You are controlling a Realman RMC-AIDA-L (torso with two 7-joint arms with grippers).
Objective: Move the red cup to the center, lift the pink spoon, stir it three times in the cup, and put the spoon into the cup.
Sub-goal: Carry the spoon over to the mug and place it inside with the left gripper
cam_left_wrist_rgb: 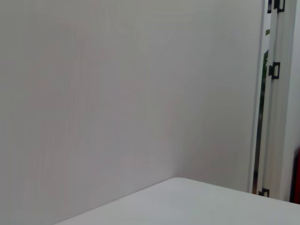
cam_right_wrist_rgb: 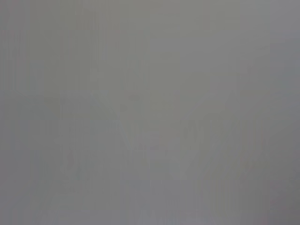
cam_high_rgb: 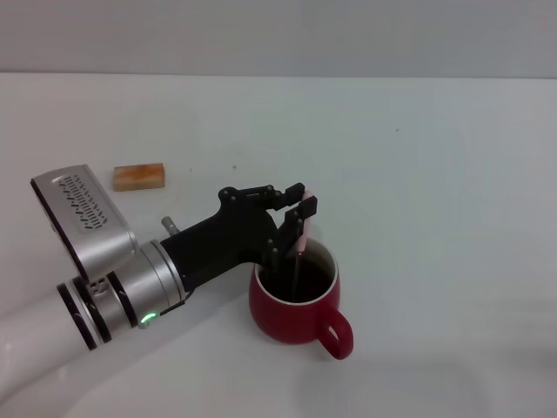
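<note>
Nearest, rounded dark-red ceramic cup (cam_high_rgb: 294,300), upright on white tabletop (cam_high_rgb: 418,174), loop handle turned toward the robot. Above its rim, left black claw (cam_high_rgb: 300,207) closed on pale pink handle of slim pink spoon (cam_high_rgb: 301,242), grey neck reaching down into the dark interior; bowl apparently inside, hidden. Farther left, tan wooden block (cam_high_rgb: 139,177), well apart. Right claw not seen.

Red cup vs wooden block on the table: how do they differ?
The red cup is rounded, dark red, with a loop handle; the wooden block is tan and rectangular. The cup holds the pink spoon, gripped by the left hand; the block lies apart, untouched. Both rest on the white table.
</note>
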